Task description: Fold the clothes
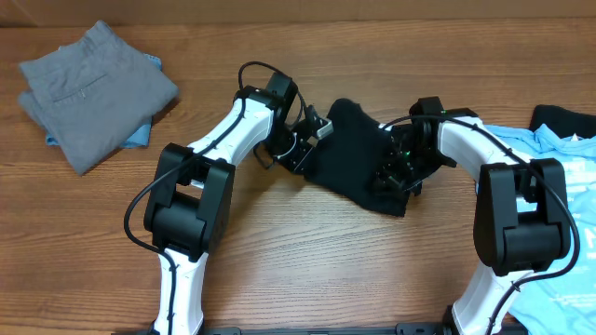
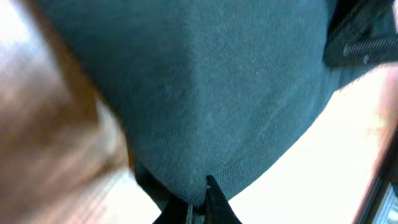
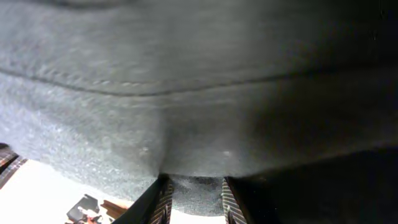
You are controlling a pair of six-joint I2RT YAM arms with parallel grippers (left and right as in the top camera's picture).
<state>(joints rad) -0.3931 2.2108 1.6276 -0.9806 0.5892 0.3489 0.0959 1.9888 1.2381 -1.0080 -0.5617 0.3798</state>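
The black T-shirt [image 1: 354, 154] hangs bunched between my two grippers at the middle of the wooden table [image 1: 326, 265]. My left gripper [image 1: 305, 149] is shut on its left edge. In the left wrist view the fabric [image 2: 236, 93] fills the frame and its hem is pinched between the fingertips [image 2: 198, 202]. My right gripper [image 1: 391, 177] is part open around the shirt's right side. In the right wrist view the cloth [image 3: 186, 112] sits between the ribbed fingers [image 3: 194, 194]. The grey trousers [image 1: 93, 88] lie folded at the far left. The light-blue tee [image 1: 570, 172] lies at the right edge.
A bit of light-blue cloth [image 1: 140, 138] sticks out under the trousers. Another dark garment [image 1: 563, 119] lies at the far right above the light-blue tee. Both arm bases stand at the near edge of the table.
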